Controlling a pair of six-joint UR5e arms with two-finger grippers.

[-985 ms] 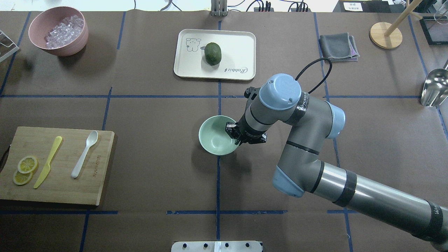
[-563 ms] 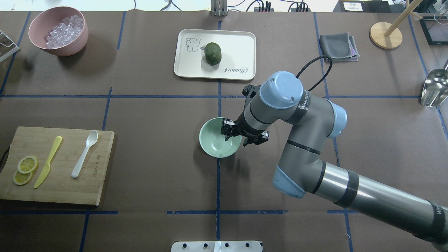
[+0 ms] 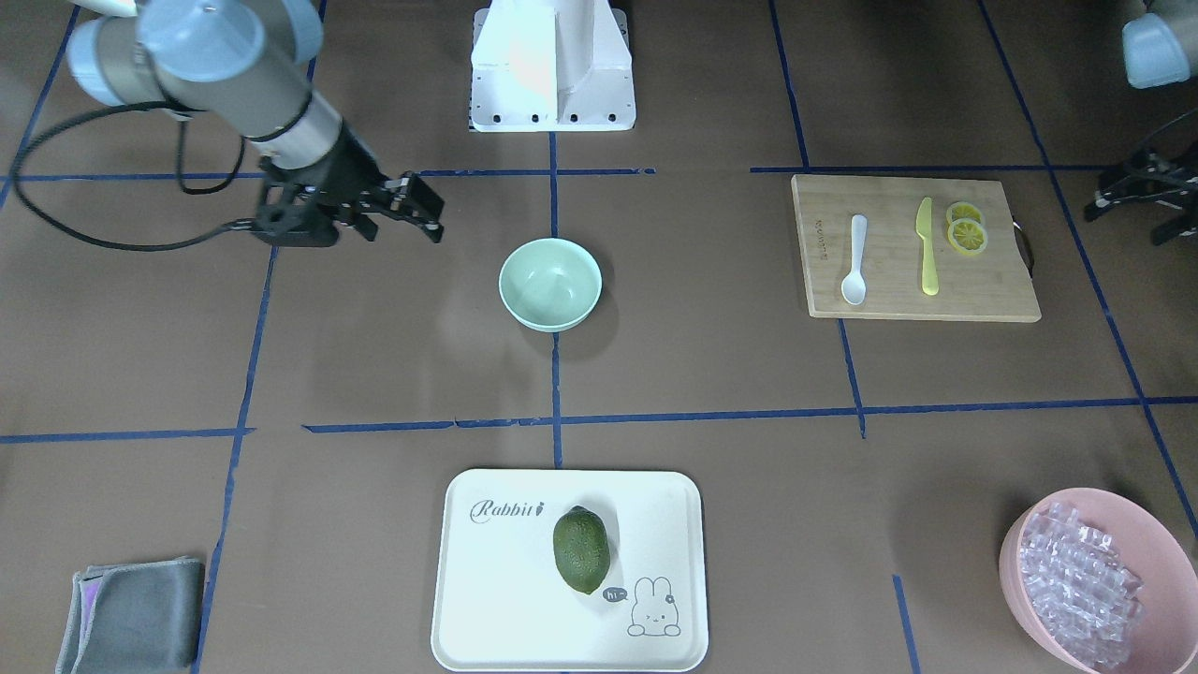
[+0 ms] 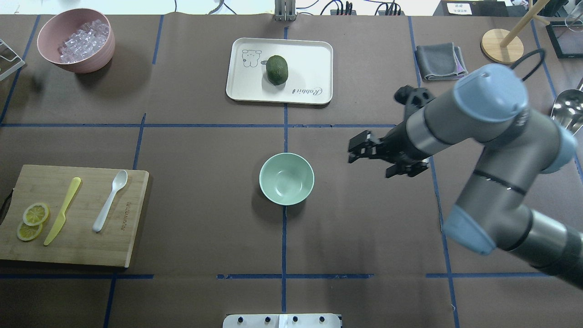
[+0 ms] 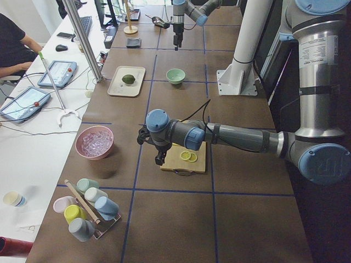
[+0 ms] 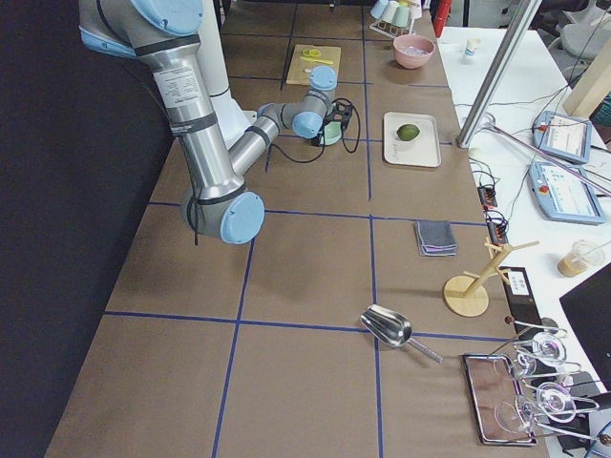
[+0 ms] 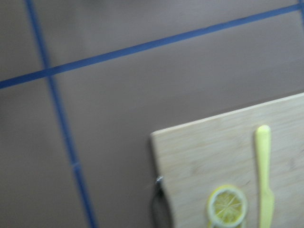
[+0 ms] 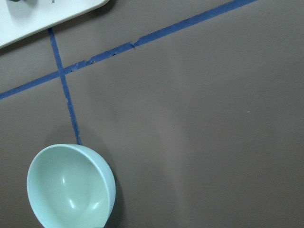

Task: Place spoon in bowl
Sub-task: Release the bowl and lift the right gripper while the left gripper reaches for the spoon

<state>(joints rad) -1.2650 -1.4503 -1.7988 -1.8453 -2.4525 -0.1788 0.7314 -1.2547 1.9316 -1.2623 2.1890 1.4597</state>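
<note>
One white spoon (image 4: 109, 199), with a flat straight handle and an oval scoop, lying on the one cutting board (image 4: 91, 250) next to one yellow knife (image 4: 63, 210) and two lemon slices (image 4: 36, 214). The one mint bowl (image 4: 286, 178) sits well apart at the spoon's 3 o'clock. Right gripper (image 4: 354, 149) is at the bowl's 2 o'clock, jaws spread, gripping nothing. Overhead misses the left gripper (image 5: 159, 159); the left side view catches it by the board's edge, its jaws wide open.

The right arm (image 4: 496, 150) is reaching in from the overhead view's lower right, elbow raised and wrist turned leftward. The right gripper (image 4: 358, 148) is hovering right of centre with jaws parted. The left arm (image 5: 241, 137) is stretching leftward across the left side view. The left gripper (image 5: 160, 159) is pointing down, jaws wide open.
</note>
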